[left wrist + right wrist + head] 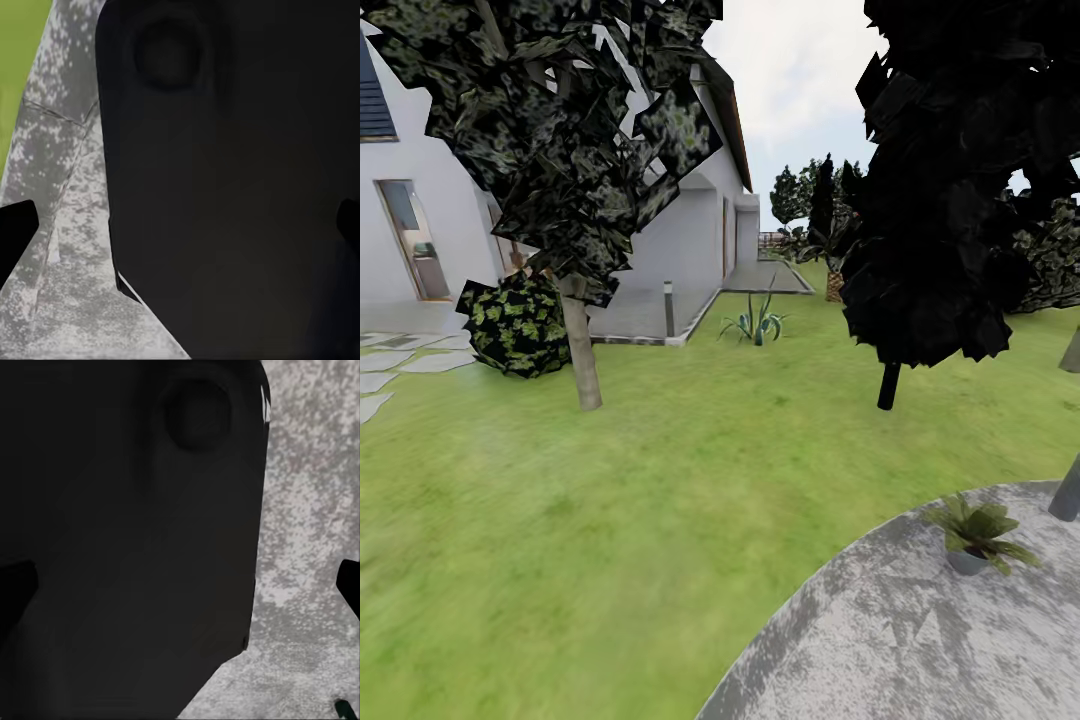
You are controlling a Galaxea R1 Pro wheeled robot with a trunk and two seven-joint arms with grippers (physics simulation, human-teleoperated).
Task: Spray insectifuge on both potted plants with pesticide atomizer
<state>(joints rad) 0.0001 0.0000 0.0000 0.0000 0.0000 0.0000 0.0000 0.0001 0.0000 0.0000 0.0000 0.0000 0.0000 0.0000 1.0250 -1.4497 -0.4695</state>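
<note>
We see our left jaws (pixel 180 225) in the left wrist view as two dark fingertips at opposite edges of the picture, spread wide with nothing held between them. Between and beyond them sits a large dark panel of our own body (pixel 232 180), and beside it the mottled grey patio (pixel 67 187) with a strip of green lawn (pixel 22 60) past its edge.

Our right jaws (pixel 180 585) look the same in the right wrist view: fingertips far apart at the two edges, nothing gripped. A dark body panel (pixel 127 540) lies ahead of them, with the grey patio (pixel 307 532) alongside it. A small dark green tip (pixel 343 709) pokes in at the picture's corner; we cannot tell what it is.

From the head view, one potted plant (pixel 975 535) stands on the patio (pixel 900 640) near its rim, well apart from both jaws. Farther out across the lawn (pixel 610 520) stand a pale-trunked tree (pixel 575 340), a dark tree (pixel 940 200), a round bush (pixel 515 322), a spiky agave (pixel 758 322) and a white house (pixel 690 230).
</note>
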